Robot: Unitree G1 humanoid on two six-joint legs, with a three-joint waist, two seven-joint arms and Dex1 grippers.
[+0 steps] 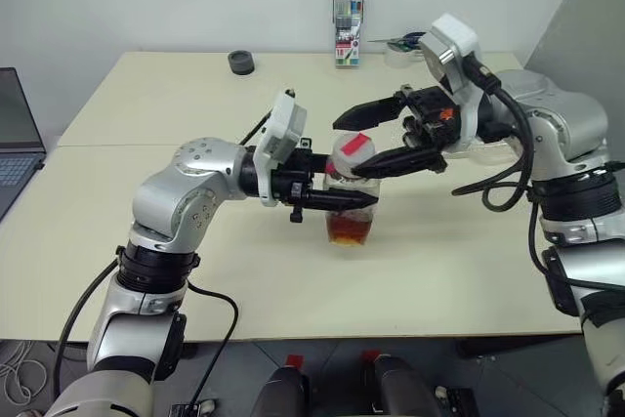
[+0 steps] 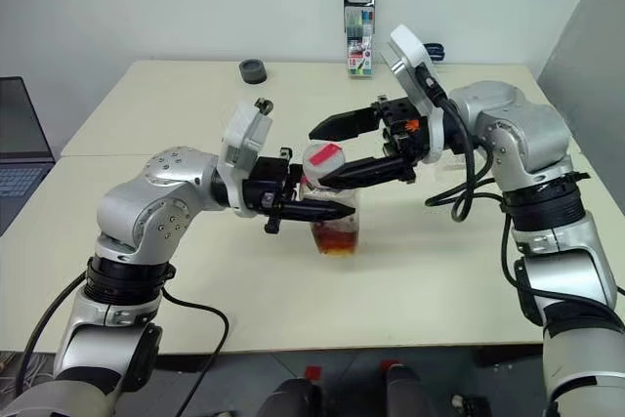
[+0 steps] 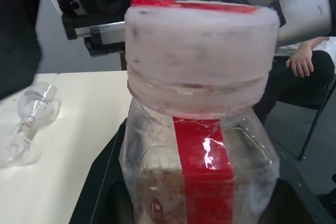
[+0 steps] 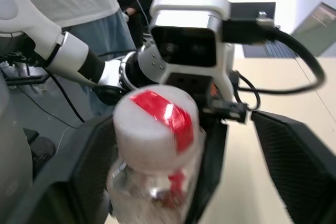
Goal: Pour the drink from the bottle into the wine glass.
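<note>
A small clear bottle (image 1: 352, 204) with a pale cap (image 1: 354, 150) crossed by a red strip is held upright in the air above the middle of the table. Amber drink (image 1: 350, 230) fills its lower part. My left gripper (image 1: 361, 198) reaches in level from the left and is shut on the bottle's body below the cap. My right gripper (image 1: 352, 146) comes in from the right. It is open, with one finger on each side of the cap and a gap showing beside it in the right wrist view. The wine glass (image 3: 31, 119) seems to lie on its side on the table beyond the bottle.
At the table's back edge stand a marker pack (image 1: 349, 23), a black round object (image 1: 241, 62) and small items (image 1: 400, 46). A laptop (image 1: 15, 139) sits at the far left. A person (image 3: 307, 61) sits beyond the table's right end.
</note>
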